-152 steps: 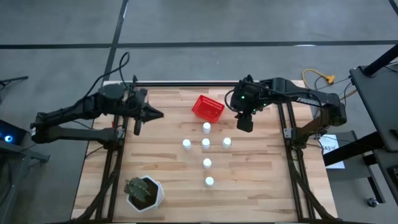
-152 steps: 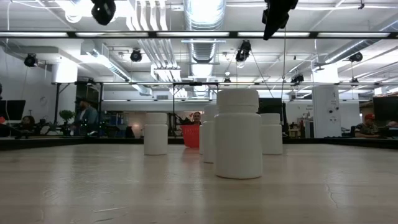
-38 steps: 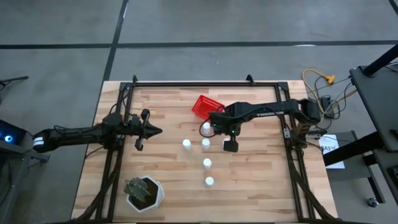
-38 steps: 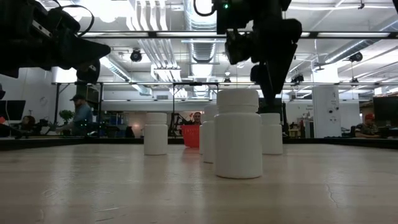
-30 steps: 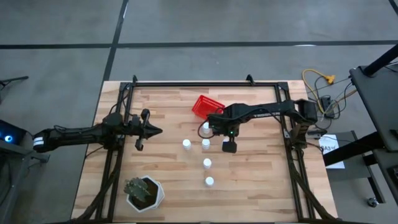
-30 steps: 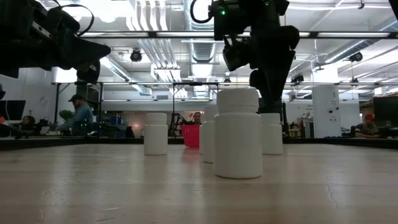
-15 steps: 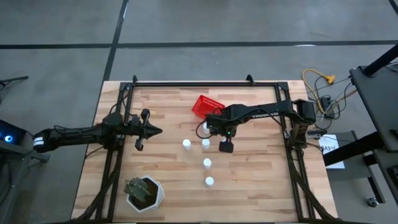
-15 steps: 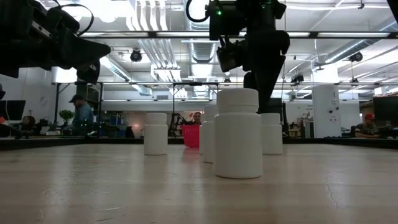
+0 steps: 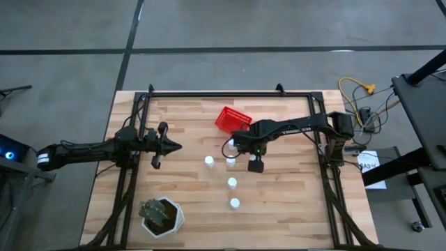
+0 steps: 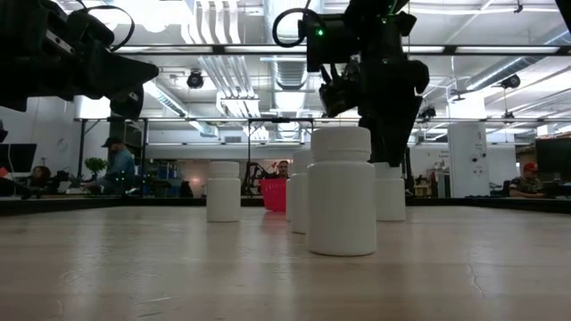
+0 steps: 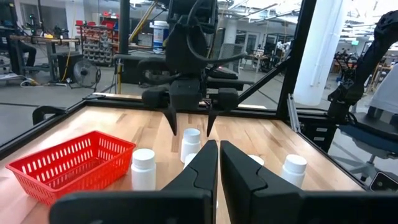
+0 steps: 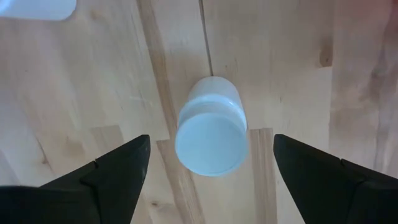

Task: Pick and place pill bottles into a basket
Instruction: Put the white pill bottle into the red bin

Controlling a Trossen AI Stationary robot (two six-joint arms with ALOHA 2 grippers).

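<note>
Near the middle of the high view, right gripper (image 9: 255,164) poised over a small white cylindrical pill bottle with a white cap (image 12: 210,127) — fingers (image 12: 115,171) spread wide, one on each side of the cap, neither touching it. Same bottle (image 11: 190,145) standing upright between the two dark fingers in the centre of the left wrist view. Four more alike bottles visible from above: one (image 9: 209,162) left of centre, one (image 9: 231,162) just beside the right gripper, one (image 9: 232,183) below centre, one (image 9: 235,203) lower still; a sixth hidden or hard to tell under the arm. Small bright red plastic basket with slotted sides (image 9: 232,120) resting on the light wooden slatted table (image 9: 195,118) in the upper middle of the high view, above the bottles, nothing seen inside. Left gripper (image 9: 177,146) at the left-centre of the high view, well apart from the bottles — fingers (image 11: 196,177) pressed together, holding nothing. White hexagonal plant pot with a green plant (image 9: 162,216) at the lower left of the high view. In the low view, a person (image 10: 116,166) in the background at the left.
</note>
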